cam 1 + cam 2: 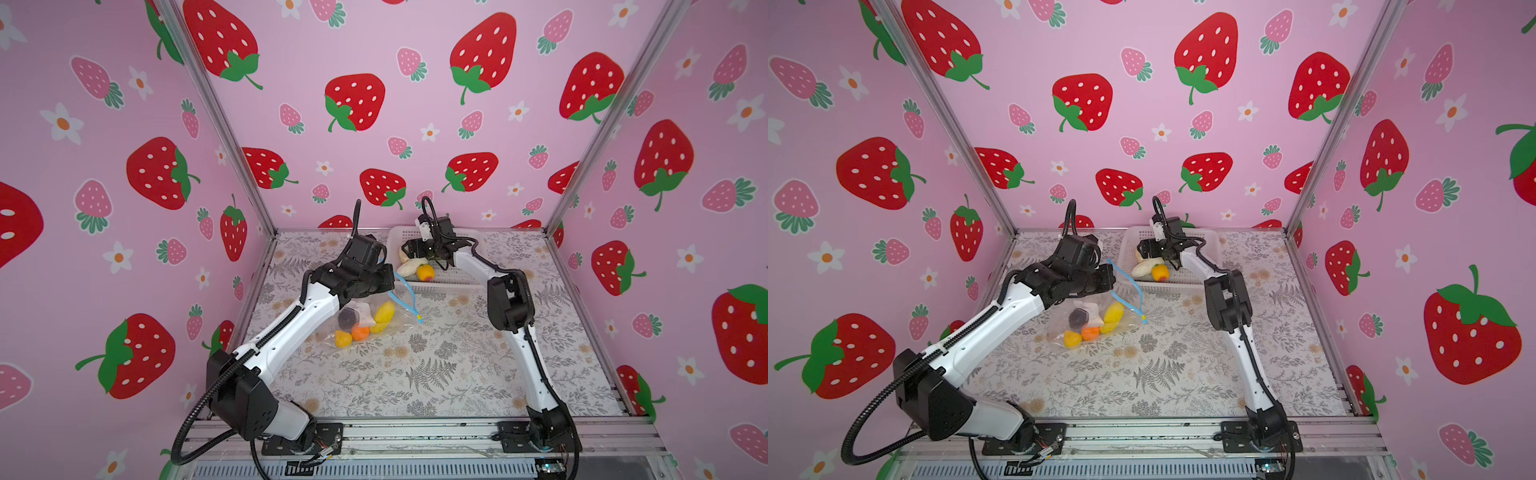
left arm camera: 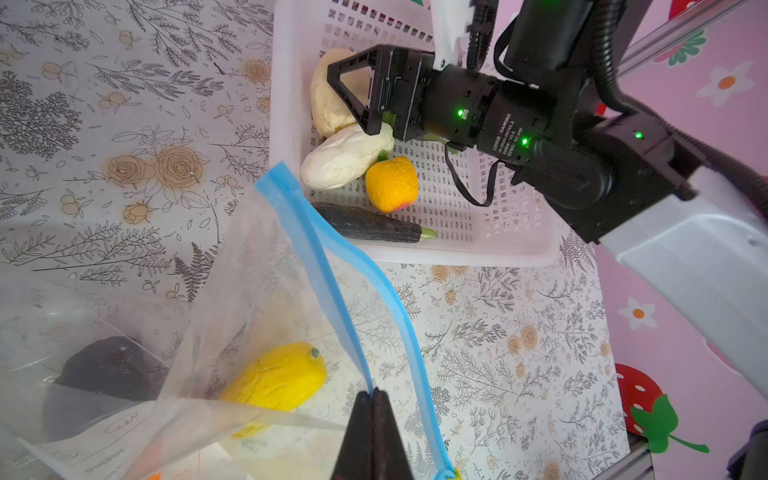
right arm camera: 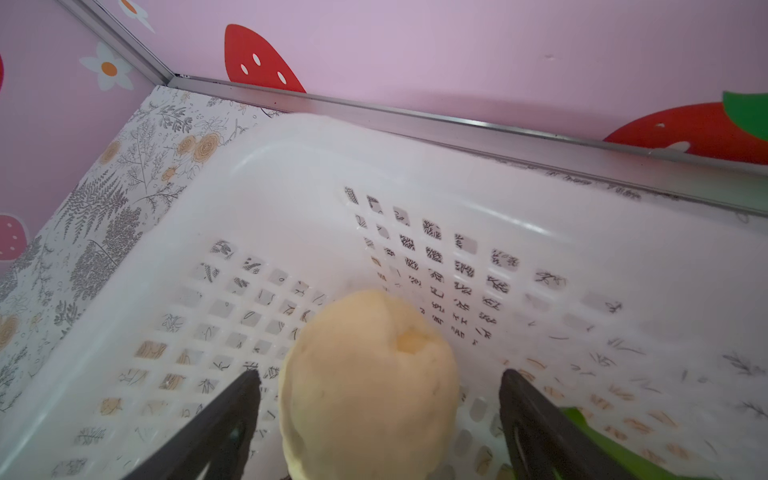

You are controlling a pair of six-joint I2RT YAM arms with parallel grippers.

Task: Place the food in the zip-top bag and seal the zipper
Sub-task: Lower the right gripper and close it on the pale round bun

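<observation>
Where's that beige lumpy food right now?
The beige food sits in the white basket at the table's back, between the right gripper's open jaws, next to a white piece.

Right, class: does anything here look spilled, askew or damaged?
Nothing stands out. The zip-top bag gapes only because the left gripper pinches one zipper lip up. The food sits in the bag or the white basket, none loose on the table; the open right gripper straddles a beige piece in the basket.

clear zip-top bag [image 1: 400, 325] unsealed, food [image 1: 384, 312] partly inside
</observation>
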